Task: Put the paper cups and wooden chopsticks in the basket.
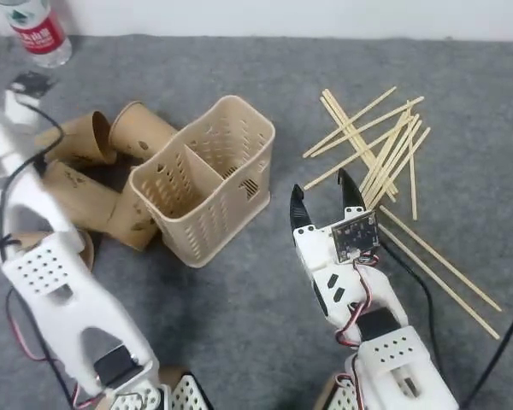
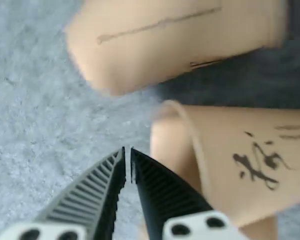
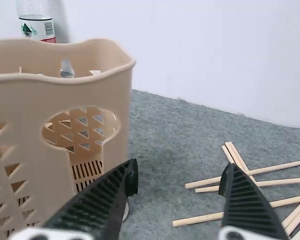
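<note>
Our right claw [image 1: 321, 184] stands wide open and empty over the counter [image 1: 265, 316]. The basket [image 1: 201, 235] is on its left and the chopsticks [image 1: 380, 149] lie scattered to the far right. We judge the step in hand to be a cup pick with the left claw. The sticks lie flat and crossed, so when we pick them we should aim for the part of the pile where several run side by side. We should come down with the jaws across them, not along them, and get close to the counter before closing. Gripping near mid-length should keep them from swinging on the lift. Then we can tip them upright over a compartment, since both look empty.

Our left claw [image 2: 127, 150] is all but closed and holds nothing, its tips just beside cups [image 1: 141, 128] lying on their sides left of the basket. It must open wide first, then take one cup by the rim wall. Squeezing the body would likely crush it.
</note>
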You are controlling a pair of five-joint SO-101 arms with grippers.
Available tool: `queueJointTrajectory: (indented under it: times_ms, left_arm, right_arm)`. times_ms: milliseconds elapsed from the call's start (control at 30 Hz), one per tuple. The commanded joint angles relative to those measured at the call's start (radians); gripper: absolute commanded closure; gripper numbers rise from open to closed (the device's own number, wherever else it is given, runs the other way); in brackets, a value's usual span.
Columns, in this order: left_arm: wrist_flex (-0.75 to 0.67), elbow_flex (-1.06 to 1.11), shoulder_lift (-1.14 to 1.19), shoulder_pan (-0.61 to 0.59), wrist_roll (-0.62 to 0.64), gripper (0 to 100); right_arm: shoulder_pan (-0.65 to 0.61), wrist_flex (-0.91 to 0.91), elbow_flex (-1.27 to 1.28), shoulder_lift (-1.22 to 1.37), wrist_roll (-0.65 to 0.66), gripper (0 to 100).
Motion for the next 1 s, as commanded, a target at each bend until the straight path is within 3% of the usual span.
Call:
queueJointTrajectory:
  times_ms: [0,400,533,700,867,967]
  left_arm:
    - [0.034,0.159,-0.216,0.092,-0.012,99]
    - [0.034,0.708,-0.643,0.262,-0.018,99]
    - [0.029,0.739,-0.752,0.265,-0.021,99]
    - [-0.046,0.673,-0.806,0.161,-0.014,98]
    - [-0.101,0.615,-0.809,0.005,0.028,79]
    - [-0.107,0.618,-0.793,-0.015,0.028,73]
  right_arm:
    - [0.001,0.004,0.015,-0.013,0.015,72.9]
    - [0.004,0.001,0.015,-0.013,0.017,72.9]
    - [0.004,0.001,0.015,-0.013,0.017,72.9]
    - [0.004,0.004,0.018,-0.013,0.017,72.9]
    - [0.005,0.004,0.018,-0.013,0.017,72.9]
    - [0.004,0.004,0.018,-0.012,0.017,72.9]
